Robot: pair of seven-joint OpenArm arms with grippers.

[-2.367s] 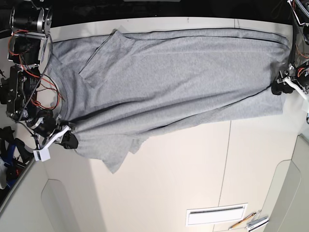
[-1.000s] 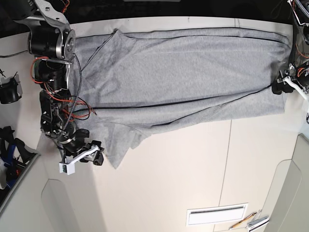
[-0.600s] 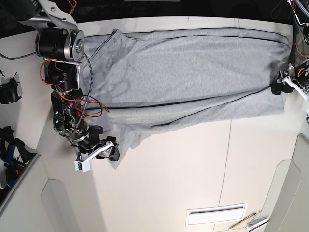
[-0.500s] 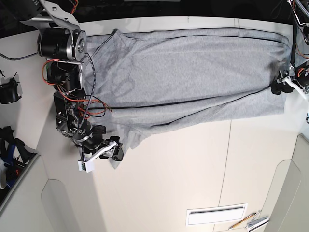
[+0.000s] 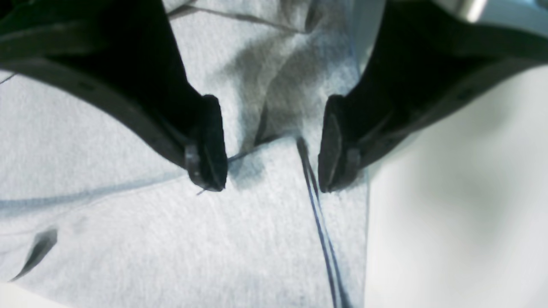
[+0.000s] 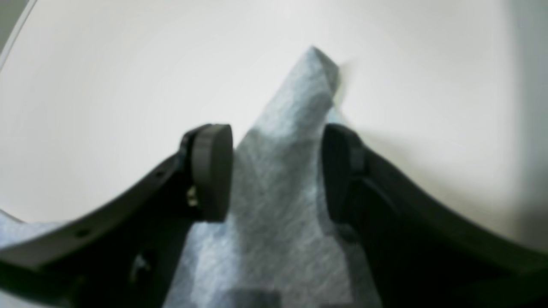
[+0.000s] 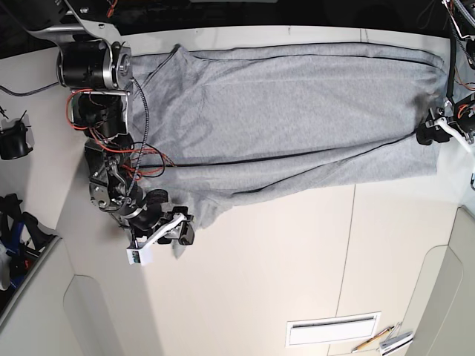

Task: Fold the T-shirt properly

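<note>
The light grey T-shirt (image 7: 297, 111) lies spread across the far part of the white table, plain side up. Its lower long edge is folded over. My right gripper (image 7: 180, 234) is at the sleeve tip (image 7: 178, 249) at the left. In the right wrist view the right gripper (image 6: 277, 171) has its jaws apart, with the pointed sleeve tip (image 6: 299, 107) lying between them. My left gripper (image 7: 429, 135) hovers above the shirt's hem on the right. In the left wrist view the left gripper (image 5: 272, 145) is open over a small ridge of cloth beside the stitched hem (image 5: 319, 222).
The right arm's motors and red wires (image 7: 104, 111) overhang the shirt's collar end. A white slotted plate (image 7: 334, 328) and pens (image 7: 386, 340) lie at the near right. A table seam (image 7: 347, 245) runs across the bare white table (image 7: 260, 297).
My right arm has swung from the shirt's shoulder along the near edge to the sleeve tip, moving right in the base view. The left gripper has stayed above the hem.
</note>
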